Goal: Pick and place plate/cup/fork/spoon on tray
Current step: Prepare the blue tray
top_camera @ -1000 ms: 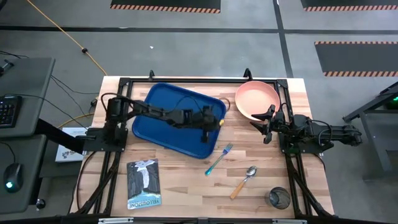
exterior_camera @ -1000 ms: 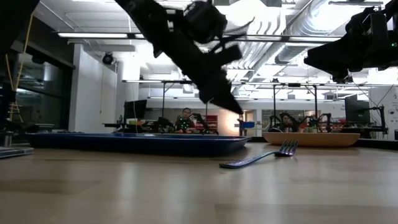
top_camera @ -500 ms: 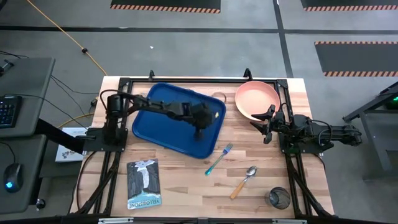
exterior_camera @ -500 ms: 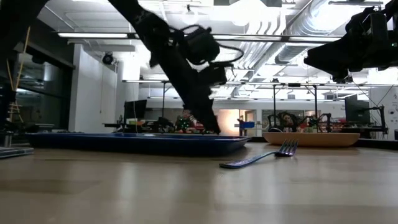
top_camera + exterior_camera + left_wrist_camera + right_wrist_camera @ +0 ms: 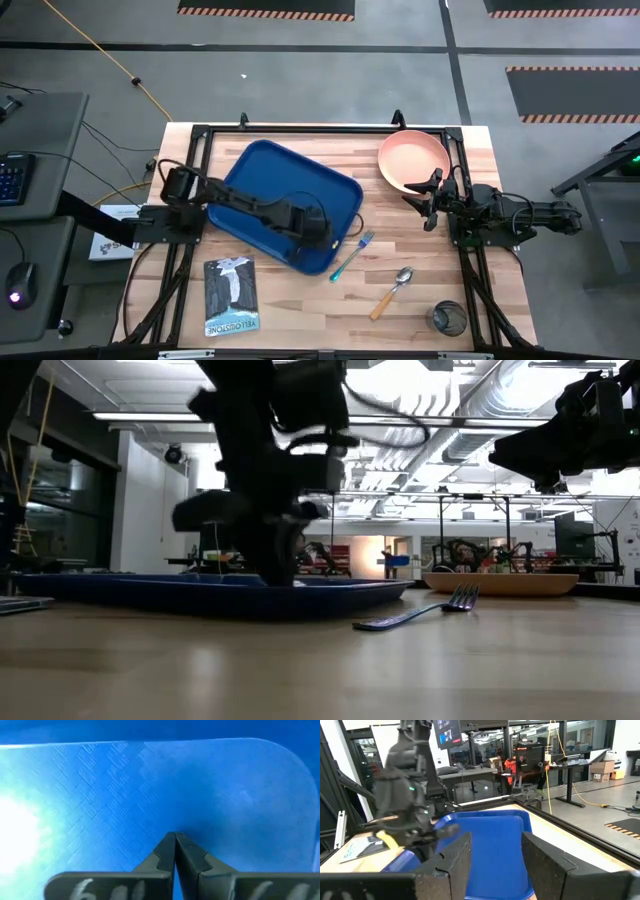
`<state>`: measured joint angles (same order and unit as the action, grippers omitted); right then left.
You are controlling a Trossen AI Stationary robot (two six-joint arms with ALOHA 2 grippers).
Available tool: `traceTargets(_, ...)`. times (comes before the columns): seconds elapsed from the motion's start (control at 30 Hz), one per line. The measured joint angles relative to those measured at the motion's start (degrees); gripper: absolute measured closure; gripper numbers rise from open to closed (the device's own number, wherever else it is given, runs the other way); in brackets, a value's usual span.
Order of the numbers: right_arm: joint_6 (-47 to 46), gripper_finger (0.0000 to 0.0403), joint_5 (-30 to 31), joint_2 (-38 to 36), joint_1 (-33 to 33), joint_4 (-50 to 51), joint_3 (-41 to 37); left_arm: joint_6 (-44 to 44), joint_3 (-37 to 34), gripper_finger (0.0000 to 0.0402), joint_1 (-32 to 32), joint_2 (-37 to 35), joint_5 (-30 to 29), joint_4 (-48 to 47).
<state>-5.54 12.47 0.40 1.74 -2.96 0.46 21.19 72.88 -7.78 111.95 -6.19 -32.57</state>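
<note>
With nothing loaded on the tray (image 5: 262, 178) yet, the left gripper (image 5: 318, 237), fingers pressed together and empty, sits low over its near right corner, and the next move looks like going left along the tray's near edge, away from the fork (image 5: 352, 256), while the right gripper (image 5: 424, 190), fingers apart, waits beside the plate (image 5: 411, 160)

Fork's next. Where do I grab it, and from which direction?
Take the fork mid-handle on its light blue part, coming straight down with the jaws across its width. It lies flat and diagonal on the table, tines toward the plate, just off the tray corner, so the handle's far end leaves less room.
</note>
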Motion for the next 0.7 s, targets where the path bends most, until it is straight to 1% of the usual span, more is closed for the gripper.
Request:
traceTargets(0.1,0.0,0.0238,0.0,0.0,0.0,0.0,0.0,0.1,0.1,0.0401,-1.5,-2.8,-4.5,0.1)
traceTargets(0.13,0.0,0.0238,0.0,0.0,0.0,0.0,0.0,0.1,0.1,0.0401,-1.8,-3.5,-5.2,-1.2)
traceTargets(0.23,0.0,0.0238,0.0,0.0,0.0,0.0,0.0,-0.5,0.1,0.0401,-2.7,-5.5,-4.8,-8.6)
traceTargets(0.3,0.0,0.0238,0.0,0.0,0.0,0.0,0.0,-2.8,0.1,0.0401,-3.0,-6.3,-4.2,-14.0)
traceTargets(0.43,0.0,0.0238,0.0,0.0,0.0,0.0,0.0,-8.8,0.0,0.0401,-3.0,-5.6,-2.9,-24.0)
traceTargets(0.57,0.0,0.0238,0.0,0.0,0.0,0.0,0.0,-13.7,0.0,0.0401,-2.0,-3.9,-3.0,-30.8)
traceTargets(0.7,0.0,0.0238,0.0,0.0,0.0,0.0,0.0,-17.4,0.1,0.0401,-0.7,-2.0,-3.0,-35.2)
